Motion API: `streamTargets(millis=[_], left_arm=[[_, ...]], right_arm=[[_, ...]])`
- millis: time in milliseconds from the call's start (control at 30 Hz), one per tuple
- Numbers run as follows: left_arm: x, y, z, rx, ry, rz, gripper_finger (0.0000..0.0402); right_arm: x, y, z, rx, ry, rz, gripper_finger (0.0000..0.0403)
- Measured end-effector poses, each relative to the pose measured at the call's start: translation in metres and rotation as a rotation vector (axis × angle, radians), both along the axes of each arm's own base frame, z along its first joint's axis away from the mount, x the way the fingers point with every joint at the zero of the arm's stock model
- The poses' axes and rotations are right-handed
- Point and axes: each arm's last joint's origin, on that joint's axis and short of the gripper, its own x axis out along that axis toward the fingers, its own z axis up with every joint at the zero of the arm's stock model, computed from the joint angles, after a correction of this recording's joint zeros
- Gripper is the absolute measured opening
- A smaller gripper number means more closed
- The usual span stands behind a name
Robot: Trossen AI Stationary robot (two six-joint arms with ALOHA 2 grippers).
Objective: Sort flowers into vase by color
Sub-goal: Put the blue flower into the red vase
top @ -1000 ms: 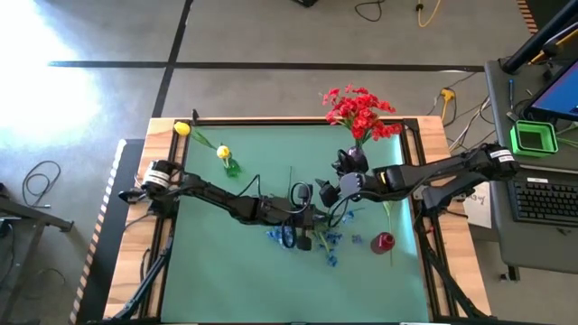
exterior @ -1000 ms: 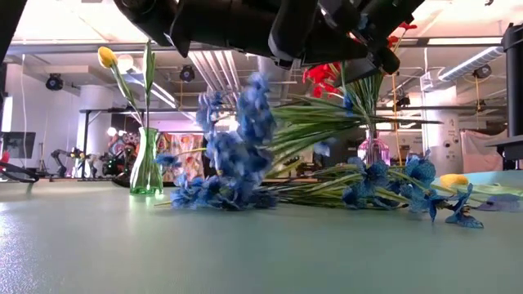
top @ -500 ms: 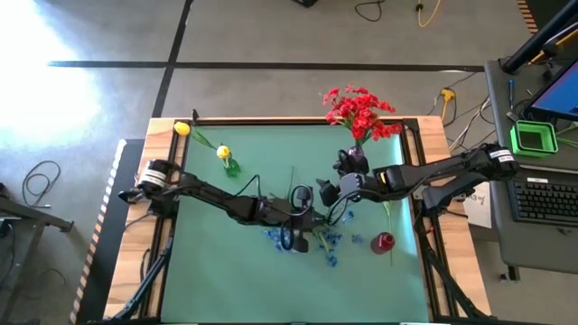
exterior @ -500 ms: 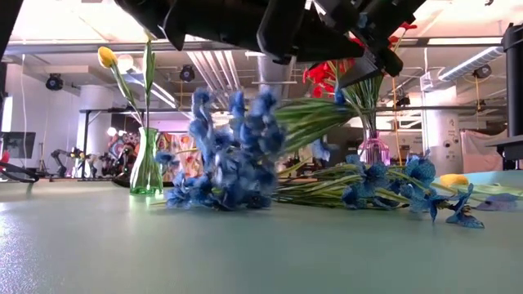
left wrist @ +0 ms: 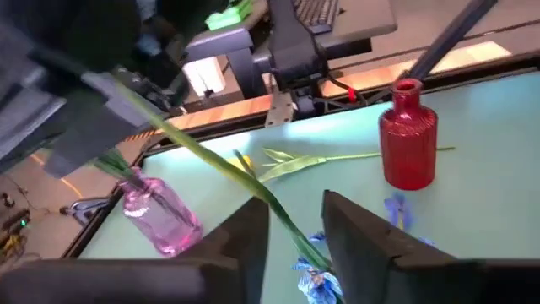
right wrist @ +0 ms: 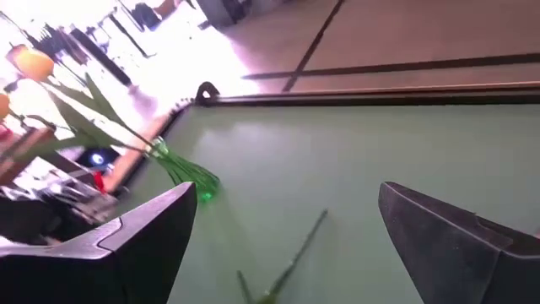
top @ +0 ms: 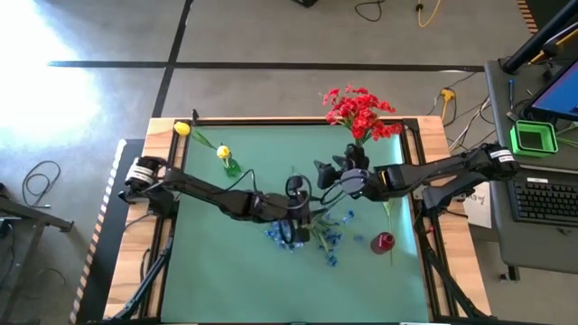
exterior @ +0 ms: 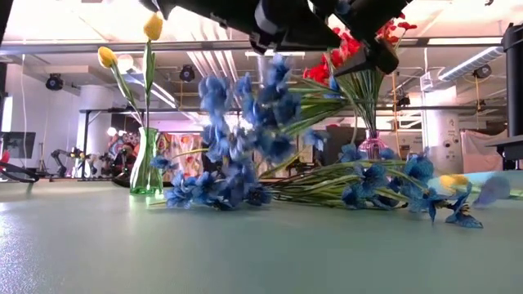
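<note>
Mid-table, left gripper (top: 298, 213) is high over the blue flowers (top: 307, 236), fingers (left wrist: 245, 245) a little apart with one green stem (left wrist: 221, 169) running between them; cannot tell if it's gripped. Right gripper (top: 323, 170) hangs nearby beside the pink vase (left wrist: 160, 215) of red flowers (top: 359, 110), jaws wide apart, holding nothing. Yellow flowers (top: 202, 142) stand in the green vase (top: 231, 166), red vase (top: 383, 242) near the blue pile.
</note>
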Motion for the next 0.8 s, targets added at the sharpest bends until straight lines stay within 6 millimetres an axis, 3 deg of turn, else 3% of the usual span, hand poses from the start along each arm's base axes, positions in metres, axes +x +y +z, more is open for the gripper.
streamTargets(millis=[233,333,467,800], left_arm=[[-0.010,0.003,0.016,-0.007,0.010,0.009,0.0185],[-0.009,0.003,0.026,-0.037,-0.083,0.010,0.0201],[-0.004,0.007,0.031,-0.084,-0.196,0.082,0.0205],[0.004,0.015,0.021,-0.128,-0.239,0.153,0.0180]], right_arm=[[0.000,-0.001,0.001,-0.007,-0.022,-0.025,0.0364],[0.001,-0.001,0.001,-0.008,-0.020,-0.025,0.0364],[0.002,-0.002,-0.001,-0.013,-0.010,-0.025,0.0364],[0.002,-0.002,0.000,-0.030,0.009,-0.012,0.0364]])
